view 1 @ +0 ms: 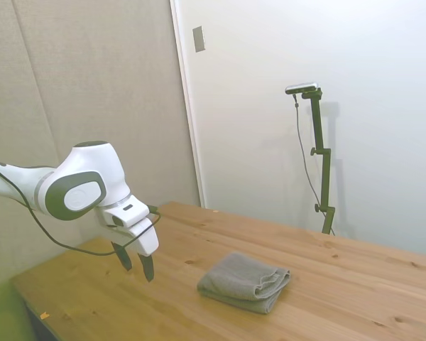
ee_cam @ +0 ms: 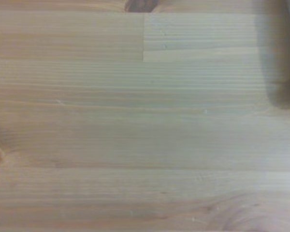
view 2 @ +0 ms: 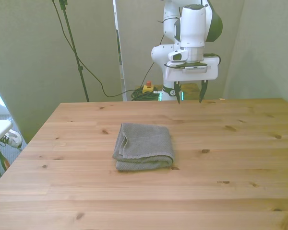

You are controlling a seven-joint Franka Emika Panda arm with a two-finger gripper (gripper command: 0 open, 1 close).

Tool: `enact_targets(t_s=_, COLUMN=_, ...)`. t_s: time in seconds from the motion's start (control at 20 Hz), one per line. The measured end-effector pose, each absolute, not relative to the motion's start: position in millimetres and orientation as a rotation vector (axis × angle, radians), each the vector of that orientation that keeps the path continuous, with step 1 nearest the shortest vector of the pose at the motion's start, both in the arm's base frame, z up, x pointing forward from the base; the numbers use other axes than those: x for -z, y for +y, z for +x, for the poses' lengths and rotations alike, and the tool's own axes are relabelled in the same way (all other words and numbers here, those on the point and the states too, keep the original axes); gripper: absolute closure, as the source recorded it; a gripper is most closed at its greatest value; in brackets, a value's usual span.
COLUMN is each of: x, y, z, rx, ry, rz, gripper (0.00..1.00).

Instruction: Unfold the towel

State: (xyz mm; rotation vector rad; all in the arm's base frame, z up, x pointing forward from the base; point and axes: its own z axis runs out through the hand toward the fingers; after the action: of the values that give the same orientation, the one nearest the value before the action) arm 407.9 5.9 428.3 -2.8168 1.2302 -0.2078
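Front view shows the grey towel [view 2: 144, 153] lying folded on the wooden table [view 2: 230, 163], near the middle of the board and a little toward the front view's left, with its thick folded layers stacked at the near edge. No box, bowl or other holder is on the table. The gripper [view 2: 189, 96] hangs above the far part of the table, behind the towel and somewhat toward the front view's right, well apart from the cloth and clear of the wood. Its two dark fingers point down with a wide gap between them, and they hold and touch nothing. From the side view the gripper [view 1: 136, 262] sits to the picture's left of the towel [view 1: 244, 281], with bare table between them. The wrist view is mostly blurred wood grain [ee_cam: 135, 121], with a dim grey strip at one edge
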Motion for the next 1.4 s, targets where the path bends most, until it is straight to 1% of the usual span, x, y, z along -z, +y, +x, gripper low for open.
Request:
enact_targets(t_s=0.15, x=-429, y=3, z=409, rx=0.196, ry=1.243, rz=-2.804, gripper=0.0)
enact_targets(t_s=0.3, x=-441, y=-26, z=421, rx=0.23, ry=1.306, rz=-2.765, gripper=0.0)
enact_targets(t_s=0.4, x=-450, y=-67, z=431, rx=0.265, ry=1.37, rz=-2.741, gripper=0.0)
enact_targets(t_s=0.5, x=-457, y=-123, z=437, rx=0.292, ry=1.441, rz=-2.691, gripper=0.0)
enact_targets(t_s=0.65, x=-459, y=-210, z=441, rx=0.307, ry=1.532, rz=-2.609, gripper=0.0)
enact_targets(t_s=0.8, x=-449, y=-269, z=452, rx=0.298, ry=1.562, rz=-2.536, gripper=0.0)
enact_targets(t_s=0.9, x=-436, y=-292, z=462, rx=0.289, ry=1.544, rz=-2.49, gripper=0.0)
enact_targets(t_s=1.1, x=-408, y=-313, z=477, rx=0.24, ry=1.5, rz=-2.433, gripper=0.0)
enact_targets(t_s=1.2, x=-401, y=-315, z=482, rx=0.22, ry=1.475, rz=-2.416, gripper=0.0)
enact_targets(t_s=1.25, x=-398, y=-315, z=484, rx=0.214, ry=1.458, rz=-2.406, gripper=1.0)
enact_targets(t_s=1.4, x=-387, y=-315, z=487, rx=0.176, ry=1.397, rz=-2.383, gripper=1.0)
